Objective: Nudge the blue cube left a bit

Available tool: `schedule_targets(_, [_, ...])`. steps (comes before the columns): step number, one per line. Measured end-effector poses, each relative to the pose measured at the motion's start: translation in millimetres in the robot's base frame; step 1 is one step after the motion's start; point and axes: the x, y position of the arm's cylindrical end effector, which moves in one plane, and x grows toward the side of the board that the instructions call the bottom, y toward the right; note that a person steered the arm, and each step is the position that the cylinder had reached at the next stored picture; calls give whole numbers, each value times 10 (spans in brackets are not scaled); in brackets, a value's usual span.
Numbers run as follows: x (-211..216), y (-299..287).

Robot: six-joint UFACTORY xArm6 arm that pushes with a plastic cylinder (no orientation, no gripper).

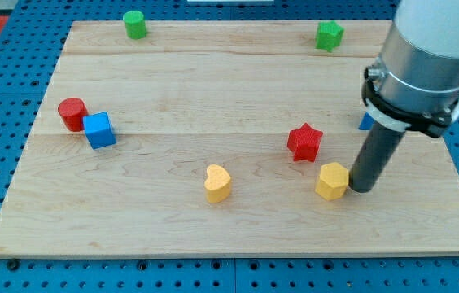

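The blue cube [99,130] lies at the view's left on the wooden board [213,89], touching a red cylinder [72,114] at its upper left. My tip [362,189] rests on the board at the view's right, far from the blue cube. It stands right next to a yellow hexagonal block [333,181], on that block's right side.
A red star [304,142] lies up-left of my tip. A yellow heart [217,183] sits at bottom centre. A green cylinder [135,24] and a green block [329,35] sit near the top edge. A blue block [365,122] shows partly behind the arm.
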Motion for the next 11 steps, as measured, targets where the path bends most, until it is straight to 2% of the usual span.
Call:
schedule_targets(1, [203, -725])
schedule_targets(3, [-761, -1135])
schedule_targets(4, [-1203, -708])
schedule_targets(5, [-681, -322])
schedule_targets(6, [-522, -309])
schedule_targets(7, [-569, -914])
schedule_targets(8, [-502, -1114])
schedule_targets(9, [-196, -328])
schedule_targets(10, [-203, -12])
schedule_targets(11, [-201, -10])
